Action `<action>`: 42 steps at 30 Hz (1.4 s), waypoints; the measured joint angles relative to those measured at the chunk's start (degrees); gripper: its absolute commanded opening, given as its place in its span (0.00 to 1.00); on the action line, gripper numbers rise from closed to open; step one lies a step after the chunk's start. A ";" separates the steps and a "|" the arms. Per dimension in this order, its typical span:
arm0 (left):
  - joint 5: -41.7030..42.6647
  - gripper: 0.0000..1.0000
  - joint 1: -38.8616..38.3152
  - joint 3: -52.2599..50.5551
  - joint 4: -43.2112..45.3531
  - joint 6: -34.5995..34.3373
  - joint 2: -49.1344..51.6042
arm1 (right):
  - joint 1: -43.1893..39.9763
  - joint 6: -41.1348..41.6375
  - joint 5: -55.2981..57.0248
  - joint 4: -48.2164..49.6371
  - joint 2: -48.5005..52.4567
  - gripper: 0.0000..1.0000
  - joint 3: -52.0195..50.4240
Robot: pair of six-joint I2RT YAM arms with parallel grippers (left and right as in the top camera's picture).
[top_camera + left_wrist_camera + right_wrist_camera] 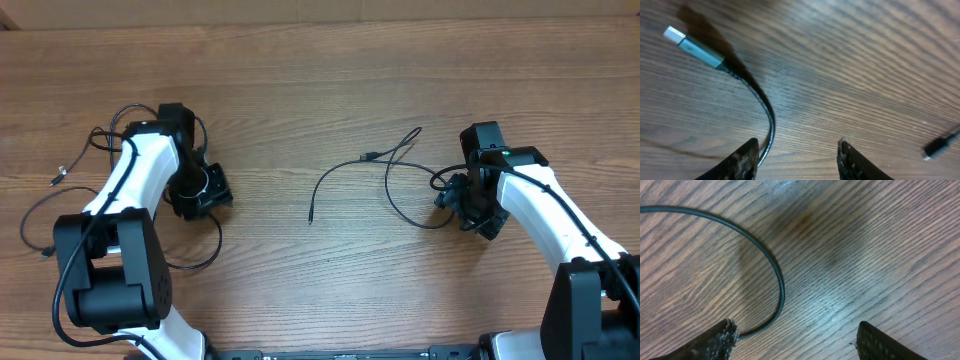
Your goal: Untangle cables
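Thin black cables lie on the wooden table. One cable [762,102] with a silver-tipped plug [676,35] curves down and passes just inside the left finger [742,160] of my left gripper [797,145], which is open and pinches nothing. A tangle of loops [115,125] lies beside the left arm, where my left gripper [203,192] hovers low. In the middle a cable [335,172] crosses itself and ends in separate plugs. A looped cable [775,270] arcs to the left finger [722,340] of my open right gripper [796,330], seen overhead as right gripper [458,198].
A small dark plug [938,146] lies at the right of the left wrist view. Another cable loop [30,225] and a small plug [57,178] sit at the far left. The table's far edge [320,18] runs along the top.
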 measured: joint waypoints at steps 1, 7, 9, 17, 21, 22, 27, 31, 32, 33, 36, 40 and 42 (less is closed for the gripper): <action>-0.87 0.57 -0.15 -0.24 0.37 -0.26 0.00 | 0.00 0.02 0.00 0.04 0.00 0.75 0.00; -3.19 0.62 -0.26 -0.63 5.70 0.04 0.00 | 0.00 0.04 0.00 0.02 0.00 0.76 0.00; -3.50 0.59 -0.28 -0.63 6.40 0.22 0.00 | 0.00 0.02 0.00 0.02 0.00 0.75 0.00; -8.07 0.49 -0.90 -1.95 5.81 -0.61 0.00 | 0.00 0.02 0.00 0.00 0.00 0.75 0.00; -13.57 0.50 -0.90 -2.78 5.09 -4.13 0.00 | 0.00 0.02 0.00 0.00 0.00 0.75 0.00; -14.38 0.50 -0.90 -2.80 5.09 -4.79 0.00 | 0.00 0.02 0.00 0.02 0.00 0.75 0.00; -17.00 0.50 -0.90 -3.48 6.80 -7.43 0.00 | 0.00 0.02 -0.02 0.00 0.00 0.75 0.00; -17.81 0.54 -0.90 -5.38 10.71 -8.04 0.00 | 0.00 0.00 0.00 0.00 0.00 0.75 0.00; -17.88 0.55 -0.90 -6.03 11.80 -8.20 0.00 | 0.00 0.04 0.00 0.00 0.00 0.75 0.00; -18.08 0.55 -0.90 -6.51 12.76 -8.24 0.00 | 0.00 0.02 -0.02 -0.04 0.00 0.75 0.00; -18.47 0.55 -0.90 -7.61 14.86 -8.87 0.00 | 0.00 0.02 0.00 -0.04 0.00 0.75 0.00; -18.64 0.43 -0.90 -8.20 17.55 -9.25 0.00 | 0.00 0.04 -0.02 -0.07 0.00 0.75 0.00; -18.64 0.40 -0.90 -8.24 17.57 -9.27 0.00 | 0.00 0.02 -0.09 -0.04 0.00 0.75 0.00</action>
